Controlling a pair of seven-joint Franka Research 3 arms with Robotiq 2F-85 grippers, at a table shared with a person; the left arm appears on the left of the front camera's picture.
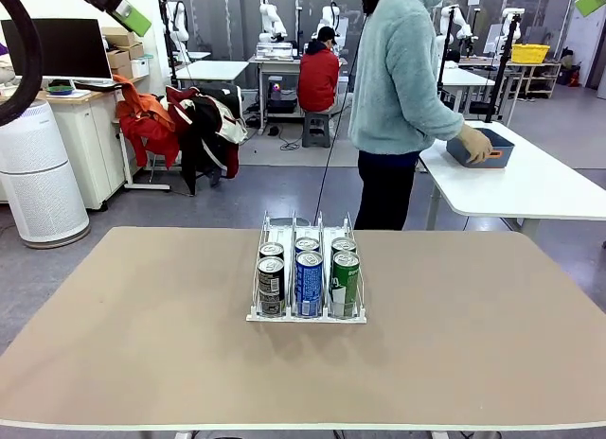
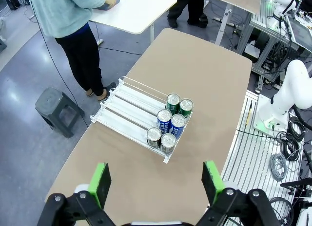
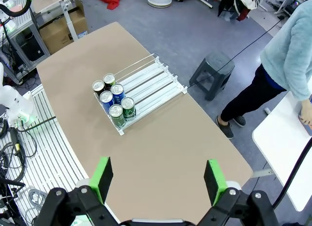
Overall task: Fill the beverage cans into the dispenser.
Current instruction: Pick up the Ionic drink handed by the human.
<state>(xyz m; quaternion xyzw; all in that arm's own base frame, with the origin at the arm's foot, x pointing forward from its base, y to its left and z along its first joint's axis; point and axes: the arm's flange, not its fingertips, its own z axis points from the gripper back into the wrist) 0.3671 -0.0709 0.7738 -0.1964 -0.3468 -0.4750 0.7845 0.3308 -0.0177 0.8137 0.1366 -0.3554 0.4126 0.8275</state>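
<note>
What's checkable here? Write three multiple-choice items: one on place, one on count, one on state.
1. Where in the dispenser do the cans stand?
A) at the robot's end
B) at the person's end
C) spread along every lane
2. How many cans?
A) four
B) six
C) nine
3. The left gripper and right gripper are:
A) open, empty
B) shut on cans
C) shut, empty
Answers: 1 A, the far stretches lie bare; 2 B, two in each of three lanes; 3 A, both gape wide with nothing between.

Lab workspace: white worktables (image 1: pixel 540 188), monitor (image 1: pixel 57 47), cardboard box (image 3: pixel 58 33), loose cables (image 2: pixel 280 165).
</note>
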